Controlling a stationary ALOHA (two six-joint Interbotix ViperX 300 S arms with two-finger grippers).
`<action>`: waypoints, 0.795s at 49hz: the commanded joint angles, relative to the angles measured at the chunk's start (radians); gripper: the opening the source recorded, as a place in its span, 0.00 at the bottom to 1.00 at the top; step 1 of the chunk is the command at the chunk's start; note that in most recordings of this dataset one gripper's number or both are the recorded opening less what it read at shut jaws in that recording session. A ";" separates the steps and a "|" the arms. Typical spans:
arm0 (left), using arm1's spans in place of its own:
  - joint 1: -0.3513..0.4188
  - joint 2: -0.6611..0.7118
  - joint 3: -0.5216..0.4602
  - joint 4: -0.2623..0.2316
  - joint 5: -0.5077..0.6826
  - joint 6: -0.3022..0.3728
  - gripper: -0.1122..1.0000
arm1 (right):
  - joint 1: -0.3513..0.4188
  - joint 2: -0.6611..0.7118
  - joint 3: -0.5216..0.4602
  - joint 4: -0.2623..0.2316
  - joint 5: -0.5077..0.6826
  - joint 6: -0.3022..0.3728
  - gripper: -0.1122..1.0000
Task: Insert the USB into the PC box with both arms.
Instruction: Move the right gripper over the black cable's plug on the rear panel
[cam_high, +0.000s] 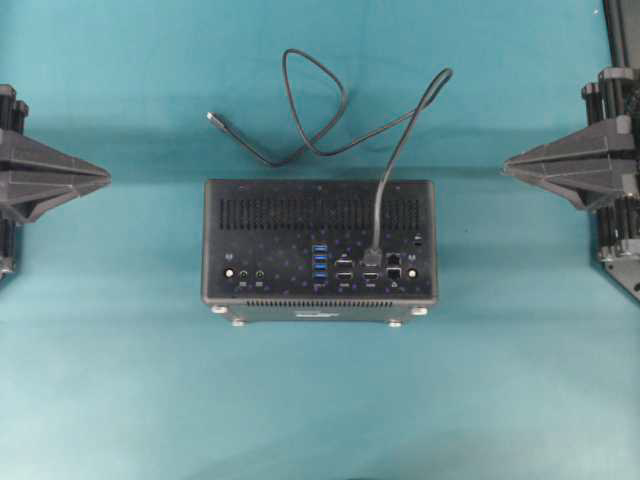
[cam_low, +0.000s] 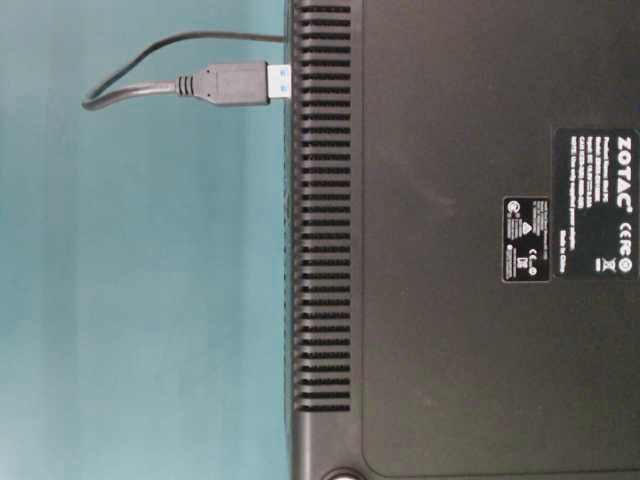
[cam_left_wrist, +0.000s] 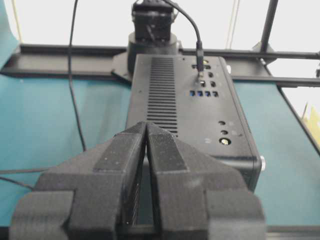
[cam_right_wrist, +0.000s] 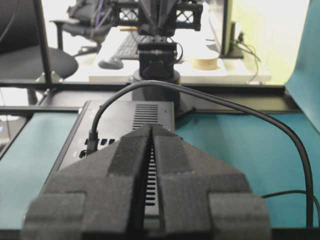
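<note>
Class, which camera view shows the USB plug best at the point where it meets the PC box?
The table-level view: the USB fills the frame side-on, its blue tip meeting the PC box. Overhead it is a small grey block among the sockets. The left wrist view shows it distant; the right wrist view half hides it.

The PC box (cam_low: 460, 250) has a white word on its black side. It says ZOTAC, turned on its side. The word sits on a small label (cam_low: 597, 202) with tiny lines of print, too small to read. Little round marks stand below it. A second small label (cam_low: 526, 240) has signs and print too tiny to read.
</note>
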 joint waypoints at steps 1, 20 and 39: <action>-0.018 0.006 -0.029 0.011 -0.005 -0.011 0.19 | 0.015 0.000 -0.021 0.008 -0.006 0.008 0.23; -0.029 0.012 -0.118 0.011 0.163 -0.014 0.10 | 0.028 0.086 -0.258 0.061 0.402 0.087 0.12; -0.029 0.015 -0.149 0.011 0.275 -0.020 0.10 | 0.055 0.347 -0.588 0.032 0.969 0.110 0.12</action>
